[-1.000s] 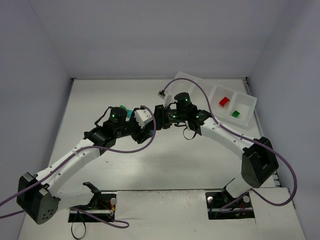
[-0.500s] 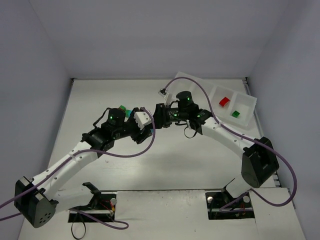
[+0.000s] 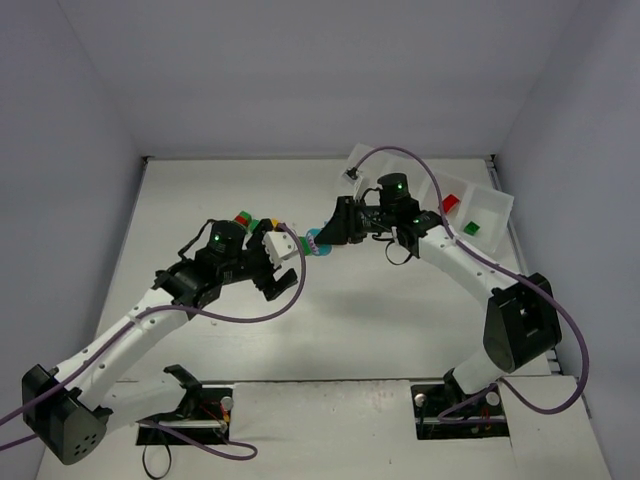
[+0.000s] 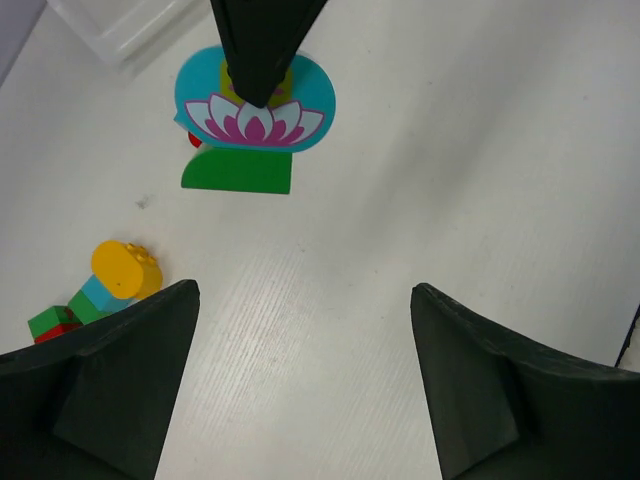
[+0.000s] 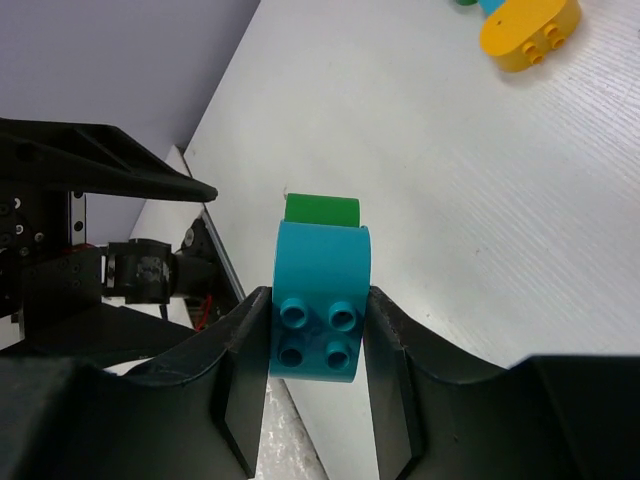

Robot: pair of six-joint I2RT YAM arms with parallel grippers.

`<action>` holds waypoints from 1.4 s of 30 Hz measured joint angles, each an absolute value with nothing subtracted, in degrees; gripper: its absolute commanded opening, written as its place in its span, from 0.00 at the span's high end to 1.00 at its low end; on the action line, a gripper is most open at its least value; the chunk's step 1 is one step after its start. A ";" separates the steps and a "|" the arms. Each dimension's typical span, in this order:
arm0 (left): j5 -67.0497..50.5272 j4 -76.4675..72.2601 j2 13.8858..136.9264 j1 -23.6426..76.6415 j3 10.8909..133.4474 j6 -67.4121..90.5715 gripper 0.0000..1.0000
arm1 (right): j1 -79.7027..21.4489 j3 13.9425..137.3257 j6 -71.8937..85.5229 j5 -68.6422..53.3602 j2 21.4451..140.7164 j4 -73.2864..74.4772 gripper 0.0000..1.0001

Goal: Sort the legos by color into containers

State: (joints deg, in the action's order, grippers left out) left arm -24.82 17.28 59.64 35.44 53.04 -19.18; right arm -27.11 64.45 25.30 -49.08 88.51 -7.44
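Your right fingers (image 5: 235, 380) are clenched on a teal brick (image 5: 320, 300), centre frame. Your left fingers (image 4: 110, 370) stand released, empty, above the bench (image 4: 400, 150).

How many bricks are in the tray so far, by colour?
red brick: 1
green brick: 1
Total: 2 seen in the tray; its other compartments are partly hidden.
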 measured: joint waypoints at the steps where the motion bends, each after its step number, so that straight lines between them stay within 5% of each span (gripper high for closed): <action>1: -24.82 17.87 59.70 35.44 53.04 -19.18 0.19 | -27.05 64.45 25.17 -48.80 88.51 -7.33 1.00; 34: -23.09 4.82 69.36 35.44 53.89 -18.00 0.21 | -27.51 64.45 27.14 -54.98 88.51 -7.22 1.00; 42: -24.08 3.81 70.85 35.44 54.13 -17.28 0.44 | -27.44 64.51 27.59 -54.81 88.66 -8.58 1.00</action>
State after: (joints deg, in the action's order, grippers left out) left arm -24.08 3.81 70.85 35.44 54.13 -17.28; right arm -27.44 64.51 27.59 -54.81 88.66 -8.58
